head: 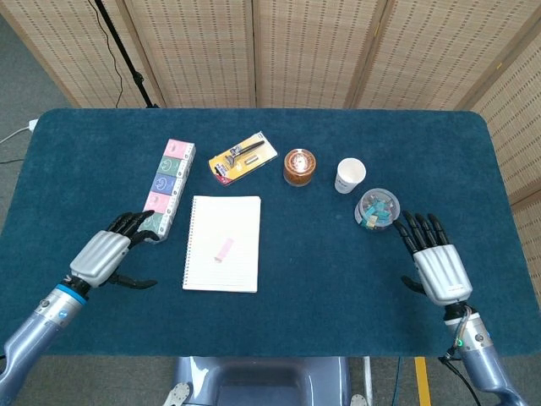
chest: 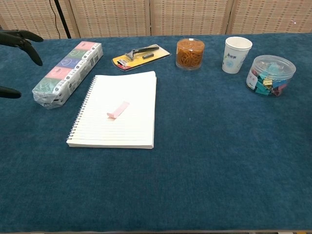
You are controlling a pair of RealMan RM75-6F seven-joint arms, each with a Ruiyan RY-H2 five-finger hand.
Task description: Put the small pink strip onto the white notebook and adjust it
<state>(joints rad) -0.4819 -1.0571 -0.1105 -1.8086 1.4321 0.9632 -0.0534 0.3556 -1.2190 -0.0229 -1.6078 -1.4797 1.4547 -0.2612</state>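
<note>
While the head view is showing both hands whole, the chest view is catching only dark fingertips (chest: 22, 39) of the left hand (head: 101, 256) at its left edge, and none of the right hand (head: 437, 266).

Left hand: hovering palm-down near the wrapped tissue pack (head: 166, 189), fingers spread, holding nothing.

Right hand: hovering at the near right, just near of the clear tub of clips (head: 377, 208), fingers apart, holding nothing.

Small pink strip (head: 224, 248): lying flat near the middle of the white notebook (head: 223, 243), touched by neither hand; long axis running diagonally, far end tilting right, near end left.

Also sitting along the far side: razor card (head: 243, 156), jar of rubber bands (head: 298, 166), paper cup (head: 349, 175).
</note>
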